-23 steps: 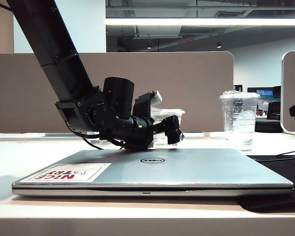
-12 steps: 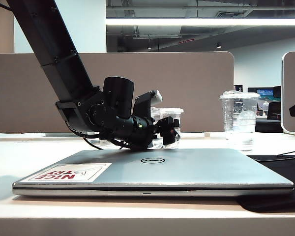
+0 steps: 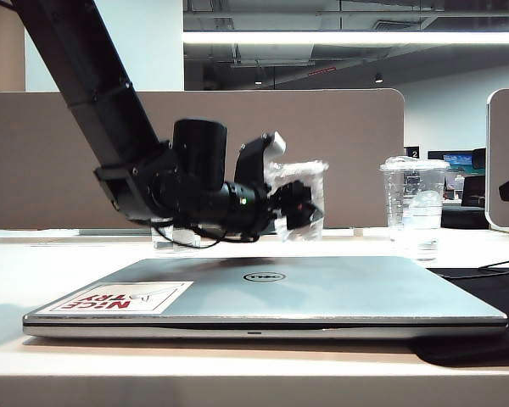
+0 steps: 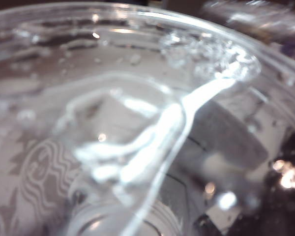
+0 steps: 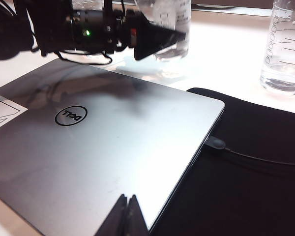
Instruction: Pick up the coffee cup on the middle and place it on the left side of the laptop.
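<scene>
The coffee cup point(image 3: 304, 197), clear plastic with a flat rimmed lid, hangs tilted above the table behind the laptop point(image 3: 322, 292). My left gripper point(image 3: 295, 210) is shut on its side. In the left wrist view the cup point(image 4: 137, 123) fills the picture, with a whitish round emblem point(image 4: 39, 172) on its wall, and the fingers are hidden behind it. The right wrist view shows the same cup point(image 5: 173, 24) held by the left gripper point(image 5: 160, 37) beyond the silver laptop point(image 5: 103, 142). My right gripper point(image 5: 128, 198) is shut and empty, over the laptop's near edge.
A taller clear cup with a domed lid point(image 3: 413, 208) stands at the right behind the laptop, and shows too as the clear cup point(image 5: 284, 46). Another clear cup's base point(image 3: 171, 237) peeks out behind the left arm. A black mat point(image 5: 255, 162) with a cable point(image 5: 246, 155) lies right of the laptop.
The left gripper closed on the coffee cup, then lifted it off the table and tilted it. The right arm has not moved.
</scene>
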Controlling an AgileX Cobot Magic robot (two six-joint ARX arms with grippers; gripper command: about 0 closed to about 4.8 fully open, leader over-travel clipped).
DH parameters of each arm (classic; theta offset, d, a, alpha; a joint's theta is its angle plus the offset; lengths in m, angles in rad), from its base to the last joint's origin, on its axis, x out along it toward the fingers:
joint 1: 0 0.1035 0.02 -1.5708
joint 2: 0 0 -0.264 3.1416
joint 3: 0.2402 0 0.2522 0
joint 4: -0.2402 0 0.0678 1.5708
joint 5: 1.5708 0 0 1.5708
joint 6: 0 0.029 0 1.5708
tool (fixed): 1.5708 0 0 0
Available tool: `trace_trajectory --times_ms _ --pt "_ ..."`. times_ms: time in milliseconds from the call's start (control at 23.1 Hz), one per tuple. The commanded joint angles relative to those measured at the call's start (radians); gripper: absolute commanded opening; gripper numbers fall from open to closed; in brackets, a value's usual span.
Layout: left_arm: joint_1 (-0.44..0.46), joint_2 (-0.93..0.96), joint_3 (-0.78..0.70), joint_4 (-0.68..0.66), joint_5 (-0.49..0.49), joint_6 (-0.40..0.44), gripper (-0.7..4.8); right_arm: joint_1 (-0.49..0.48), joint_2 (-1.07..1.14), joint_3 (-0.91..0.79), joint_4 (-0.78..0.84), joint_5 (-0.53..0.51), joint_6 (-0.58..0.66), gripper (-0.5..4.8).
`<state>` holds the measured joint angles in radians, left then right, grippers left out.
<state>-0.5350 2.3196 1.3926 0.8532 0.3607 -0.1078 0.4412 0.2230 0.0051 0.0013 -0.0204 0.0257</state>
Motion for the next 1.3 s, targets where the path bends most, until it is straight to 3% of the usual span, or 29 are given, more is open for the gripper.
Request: trace_trajectory --times_ms 43,433,952,1298 --pt "0.003 -0.038 -0.001 0.034 0.056 0.029 2.81 0.001 -0.001 -0.004 0.018 -0.001 0.0 -0.05" --pt "0.038 -0.139 -0.055 0.032 0.113 0.027 2.81 0.002 -0.001 -0.004 0.018 -0.001 0.0 -0.05" --pt "0.138 -0.525 -0.468 0.069 0.2 0.073 2.81 0.002 -0.001 -0.004 0.018 -0.001 0.0 -0.05" --pt "0.143 -0.694 -0.657 0.069 0.145 0.103 2.81 0.002 -0.001 -0.004 0.018 -0.001 0.0 -0.05"
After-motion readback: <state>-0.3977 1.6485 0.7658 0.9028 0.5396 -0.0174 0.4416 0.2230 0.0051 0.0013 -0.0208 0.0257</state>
